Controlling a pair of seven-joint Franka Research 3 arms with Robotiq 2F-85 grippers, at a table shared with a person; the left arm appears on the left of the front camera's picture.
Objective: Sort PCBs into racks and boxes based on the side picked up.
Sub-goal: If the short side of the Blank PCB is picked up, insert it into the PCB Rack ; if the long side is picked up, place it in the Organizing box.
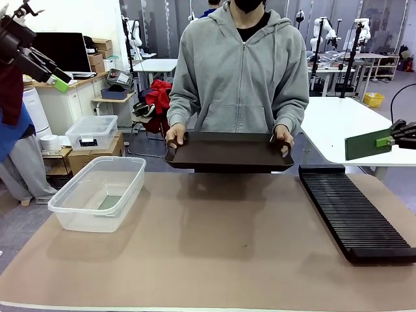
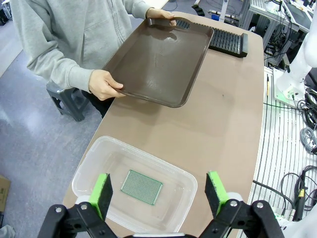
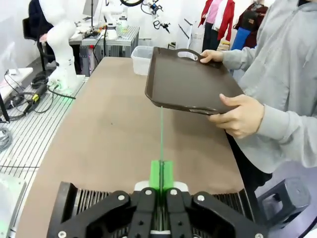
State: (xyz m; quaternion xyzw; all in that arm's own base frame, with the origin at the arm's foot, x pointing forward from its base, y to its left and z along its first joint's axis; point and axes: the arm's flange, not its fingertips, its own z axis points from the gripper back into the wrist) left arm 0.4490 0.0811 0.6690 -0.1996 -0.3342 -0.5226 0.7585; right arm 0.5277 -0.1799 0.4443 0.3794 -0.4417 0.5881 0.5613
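The tan-topped table (image 1: 214,253) carries a clear plastic tub (image 1: 71,214) near its left edge and a long black slotted rack (image 1: 354,218) along its right edge, well apart, with bare tabletop between them.

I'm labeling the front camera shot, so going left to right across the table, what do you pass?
Left hand raised and open → clear box with a PCB lying in it → dark brown tray held by the person → black rack → right hand shut on a green PCB.

Held tray (image 1: 227,153) over far table (image 1: 214,253) edge
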